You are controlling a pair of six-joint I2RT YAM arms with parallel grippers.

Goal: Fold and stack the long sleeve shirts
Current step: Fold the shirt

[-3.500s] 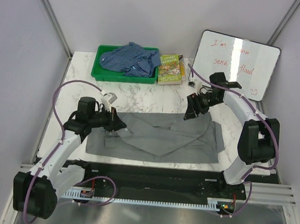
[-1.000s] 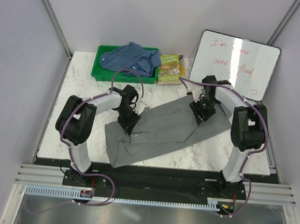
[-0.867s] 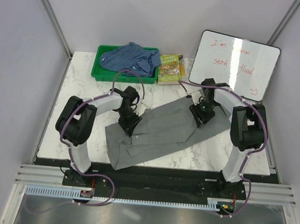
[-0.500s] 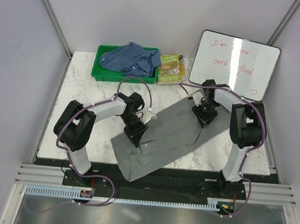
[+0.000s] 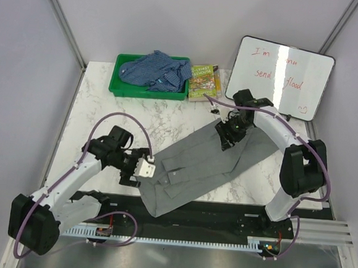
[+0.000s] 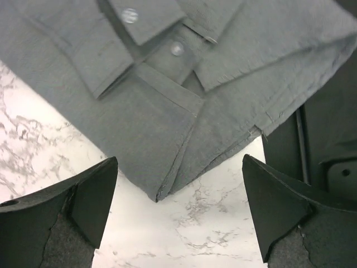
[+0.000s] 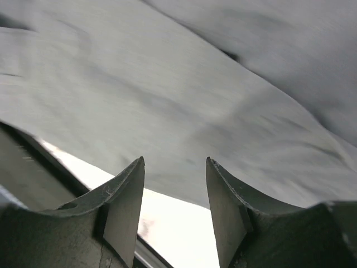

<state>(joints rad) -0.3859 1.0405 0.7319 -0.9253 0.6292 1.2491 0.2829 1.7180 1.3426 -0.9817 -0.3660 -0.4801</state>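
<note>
The grey long sleeve shirt (image 5: 204, 164) lies flat and slanted across the table, from the near edge up toward the far right. Its cuffs and buttons (image 6: 153, 44) show in the left wrist view. My left gripper (image 5: 145, 168) (image 6: 179, 159) stands wide open just left of the shirt's near corner, holding nothing. Over the shirt's far edge hovers my right gripper (image 5: 224, 137) (image 7: 173, 163), jaws apart and nothing between them, with blurred grey cloth beyond. The blue check shirt (image 5: 156, 69) is crumpled in the green bin (image 5: 117, 87).
A book (image 5: 202, 82) lies beside the bin, and a whiteboard (image 5: 283, 72) leans at the back right. The grey shirt's near corner reaches onto the black strip (image 5: 235, 214) along the table's front edge.
My left gripper opened, let go of the grey shirt and drew back to the near left. The shirt ended slanted and closer to the front edge. My right gripper shifted slightly toward the front.
</note>
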